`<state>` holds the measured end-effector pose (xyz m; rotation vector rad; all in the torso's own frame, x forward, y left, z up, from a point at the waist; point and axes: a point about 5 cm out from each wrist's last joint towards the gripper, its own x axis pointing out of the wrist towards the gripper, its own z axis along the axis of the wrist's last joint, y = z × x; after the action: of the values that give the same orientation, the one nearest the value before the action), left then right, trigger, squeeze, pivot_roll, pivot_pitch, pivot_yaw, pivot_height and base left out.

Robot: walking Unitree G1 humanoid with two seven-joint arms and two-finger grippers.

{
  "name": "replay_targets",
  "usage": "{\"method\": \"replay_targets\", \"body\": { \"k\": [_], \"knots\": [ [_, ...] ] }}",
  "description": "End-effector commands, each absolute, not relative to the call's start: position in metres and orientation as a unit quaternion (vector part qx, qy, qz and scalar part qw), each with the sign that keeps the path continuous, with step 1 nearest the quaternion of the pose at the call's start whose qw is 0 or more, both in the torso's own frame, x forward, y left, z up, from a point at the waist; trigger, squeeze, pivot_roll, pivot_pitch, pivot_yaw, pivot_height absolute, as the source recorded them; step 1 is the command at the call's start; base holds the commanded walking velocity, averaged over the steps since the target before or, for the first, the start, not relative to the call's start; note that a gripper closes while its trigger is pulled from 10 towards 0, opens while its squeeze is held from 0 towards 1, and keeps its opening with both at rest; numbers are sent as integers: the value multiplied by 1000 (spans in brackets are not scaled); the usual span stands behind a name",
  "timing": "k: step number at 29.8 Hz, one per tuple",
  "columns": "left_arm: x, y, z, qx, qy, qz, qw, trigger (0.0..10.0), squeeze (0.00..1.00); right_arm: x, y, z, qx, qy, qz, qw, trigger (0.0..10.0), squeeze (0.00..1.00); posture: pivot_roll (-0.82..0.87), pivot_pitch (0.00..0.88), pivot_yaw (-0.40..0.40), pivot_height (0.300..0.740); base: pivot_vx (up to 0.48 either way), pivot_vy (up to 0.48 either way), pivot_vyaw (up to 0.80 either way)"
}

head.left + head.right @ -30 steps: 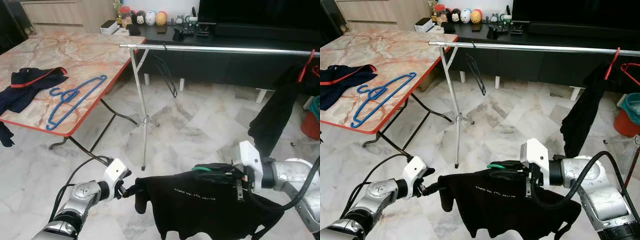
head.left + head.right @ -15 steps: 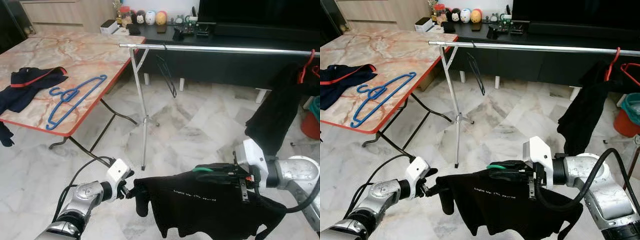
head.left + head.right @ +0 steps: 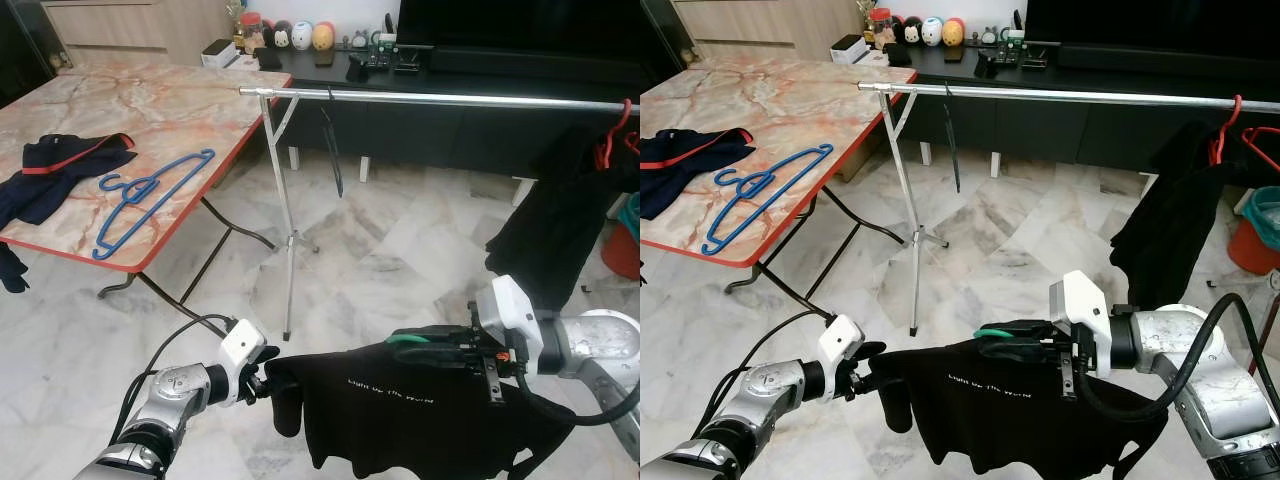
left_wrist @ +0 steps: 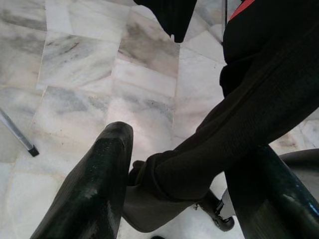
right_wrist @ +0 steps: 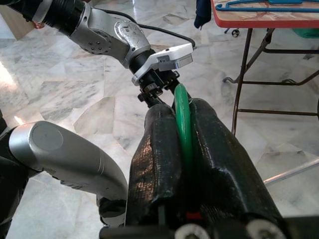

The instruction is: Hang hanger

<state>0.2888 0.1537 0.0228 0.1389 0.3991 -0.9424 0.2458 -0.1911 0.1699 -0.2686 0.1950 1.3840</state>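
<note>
Only the right gripper holds the load: a black T-shirt point(image 3: 420, 415) already threaded on a green hanger point(image 5: 182, 119), held low over the marble floor point(image 3: 400, 240). The right gripper point(image 3: 400, 345) has its fingers pressed together on the green hook, which in the right wrist view sits squeezed between the two black pads; that keeps the hook free at the top, which I judge is what the rail needs. The left gripper point(image 3: 268, 372) is open around the near-left sleeve end of the shirt, the fabric loose between its fingers point(image 4: 94, 189) in the left wrist view.

The hanger lies directly in the right gripper, with the shirt draped below and to the left of it, reaching to the left gripper. The metal clothes rail point(image 3: 440, 98) stands farther away and higher, well apart from both. A black hanger point(image 3: 331, 140) already dangles near its left end and a dark garment on a red hanger point(image 3: 611, 135) hangs at its right. On the marble-topped folding table point(image 3: 150, 110) at far left lie a blue hanger point(image 3: 140, 195) and a navy garment point(image 3: 55, 170), untouched.
</note>
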Motion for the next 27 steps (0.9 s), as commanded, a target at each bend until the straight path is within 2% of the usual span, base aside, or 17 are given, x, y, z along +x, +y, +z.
{"method": "replay_targets", "body": {
  "k": [1, 27],
  "knots": [
    [288, 156, 23, 62, 189, -450, 870, 0, 0, 244, -189, 181, -133, 66, 642, 752, 0, 0, -5, 16, 61, 740, 0, 0, 0],
    [286, 159, 21, 71, 192, -453, 868, 0, 0, 247, -189, 178, -134, 66, 633, 760, 0, 0, 0, 11, 63, 740, 0, 0, 0]
  ]
}}
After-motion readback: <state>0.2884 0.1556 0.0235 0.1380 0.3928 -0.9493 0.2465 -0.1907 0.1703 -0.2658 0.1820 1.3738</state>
